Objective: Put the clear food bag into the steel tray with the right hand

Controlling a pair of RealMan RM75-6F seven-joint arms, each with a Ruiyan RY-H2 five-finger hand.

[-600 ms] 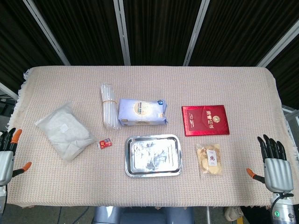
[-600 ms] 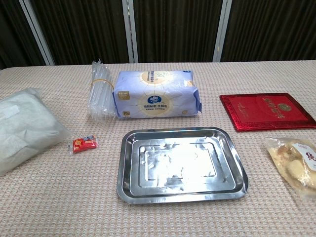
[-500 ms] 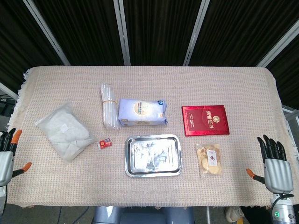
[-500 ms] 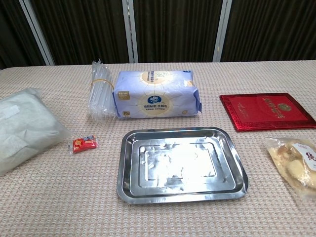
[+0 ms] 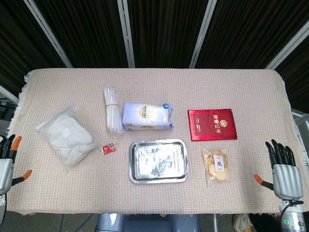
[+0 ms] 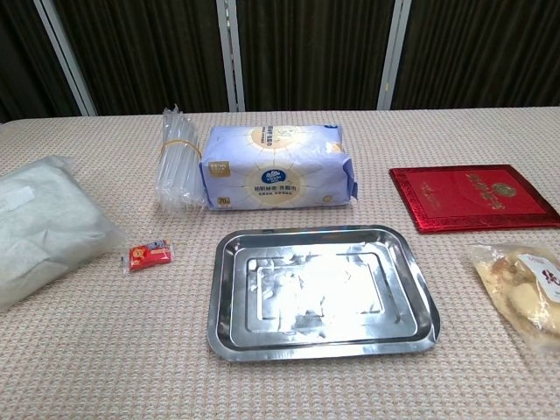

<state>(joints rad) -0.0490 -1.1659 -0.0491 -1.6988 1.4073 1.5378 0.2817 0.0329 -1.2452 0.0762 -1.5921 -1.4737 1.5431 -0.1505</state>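
Dark curtains are hanging behind the cloth-covered surface (image 5: 251, 96). From the head view, the tray (image 5: 158, 161) is lying near the front edge, the food bag (image 5: 216, 165) just to its right. Both hands are hovering empty, fingers spread: right hand (image 5: 285, 176) off the front right corner, left hand (image 5: 6, 164) off the left edge. From the chest view, the bag (image 6: 523, 293) is lying apart from the tray (image 6: 320, 293), neither hand showing.

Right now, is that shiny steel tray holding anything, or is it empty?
Empty. The rectangular steel tray shows only its bare reflective bottom, and the clear food bag of pale snacks lies on the cloth beside it.
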